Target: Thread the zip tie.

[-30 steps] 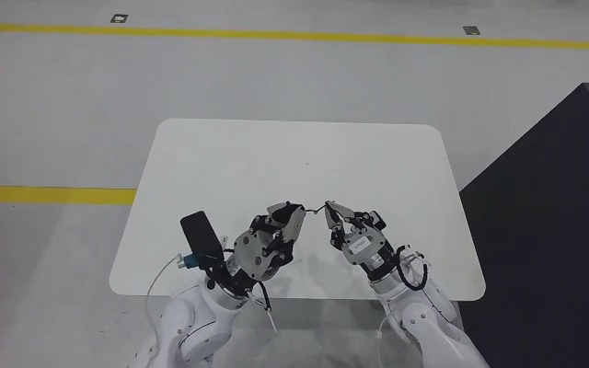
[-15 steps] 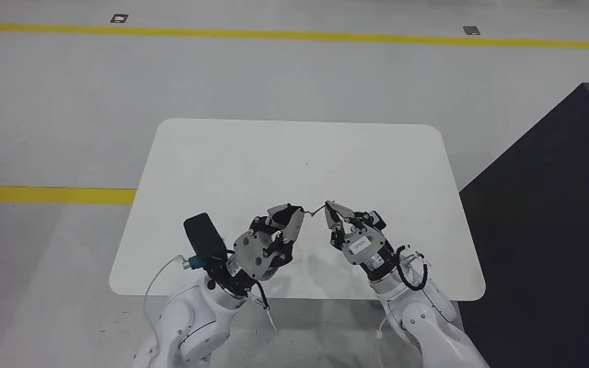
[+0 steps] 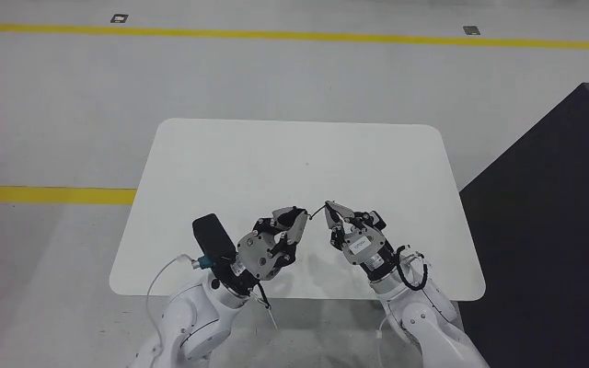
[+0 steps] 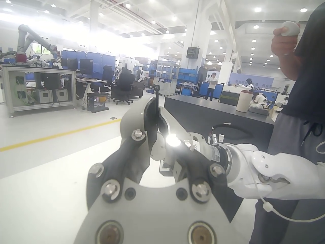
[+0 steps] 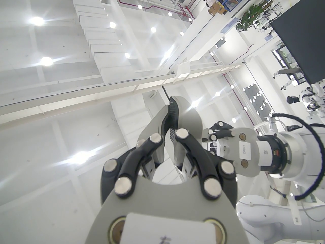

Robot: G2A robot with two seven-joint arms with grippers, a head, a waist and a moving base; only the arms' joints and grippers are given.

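- The slim black plastic zip tie (image 3: 317, 212) is off the rounded white table (image 3: 294, 156). It is held in the air above the middle of the table, in the gap between the two grippers.
- The left gripper (image 3: 294, 219) has its fingers pinched together on the zip tie (image 4: 157, 95). A short length stands out past the fingertips and ends in the small square head. Leaving the head proud of the fingers looks deliberate, since it keeps the locking slot exposed and reachable.
- The right gripper (image 3: 332, 210) is also clamped down on the strap (image 5: 165, 93). Only a thin pointed tip pokes out beyond its ribbed black pads. Such a short stick-out probably keeps the limp tail stiff enough to aim.
- The two grippers face each other above the middle of the table, with fingertips close but apart. This arrangement suits feeding the tip into the head.
- Lifting the work clear of the table likely gives both wrists room to tilt without scraping the surface.
- From above, the tie reads as a fine dark line, slightly kinked, spanning the gap between the fingertips.
- I cannot tell whether the tip has entered the slot, or where the rest of the strap runs.
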